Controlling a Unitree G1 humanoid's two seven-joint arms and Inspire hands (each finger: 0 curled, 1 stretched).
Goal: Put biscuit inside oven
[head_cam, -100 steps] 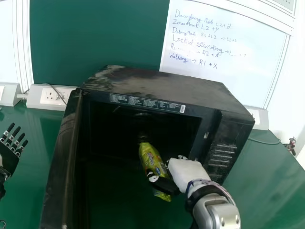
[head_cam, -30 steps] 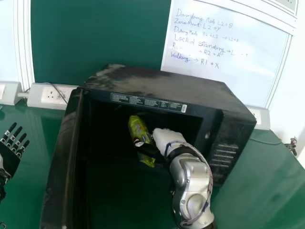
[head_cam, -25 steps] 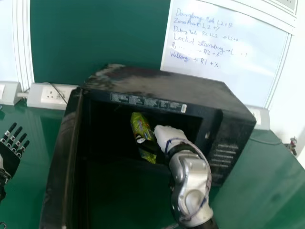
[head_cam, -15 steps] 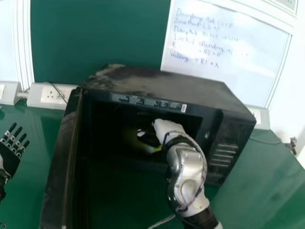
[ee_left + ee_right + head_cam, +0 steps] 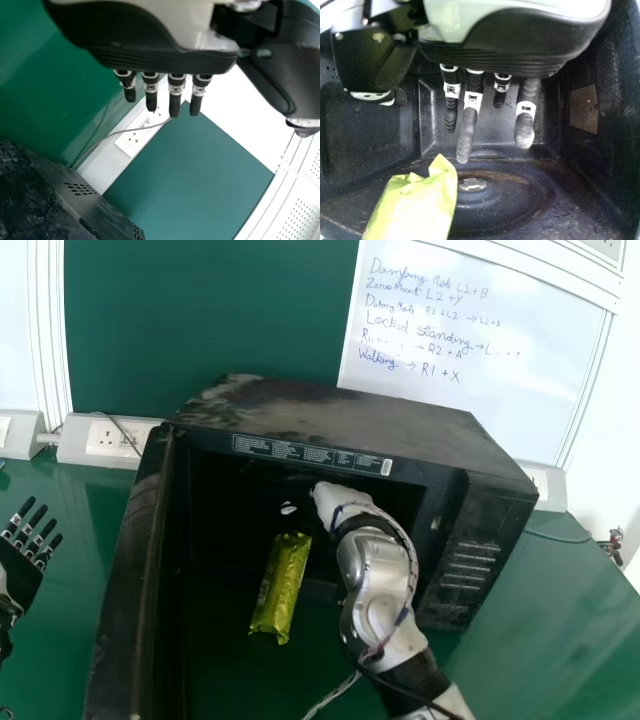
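At the left edge of the head view is the left hand [image 5: 20, 575], black and white, over the glossy green table [image 5: 65, 650], its fingers straight and spread. Right of it, a white socket panel [image 5: 112, 438] runs along the wall, and the dark oven door [image 5: 135, 570] stands open. Next comes the biscuit packet [image 5: 280, 590], a long, shiny yellow-green wrapper at the mouth of the scuffed black box-shaped oven [image 5: 330, 420]. Its long axis runs from inside the oven toward the robot, the near end slanting a little left and overlapping the opening's lower edge; the far, crumpled end points into the cavity, near the round metal hub [image 5: 472, 185]. Just right of the packet's far end, the white-backed right hand [image 5: 338, 502] is inside the oven, fingers extended, spaced apart and off the packet. Farther right hangs a white board with handwriting [image 5: 480, 390].
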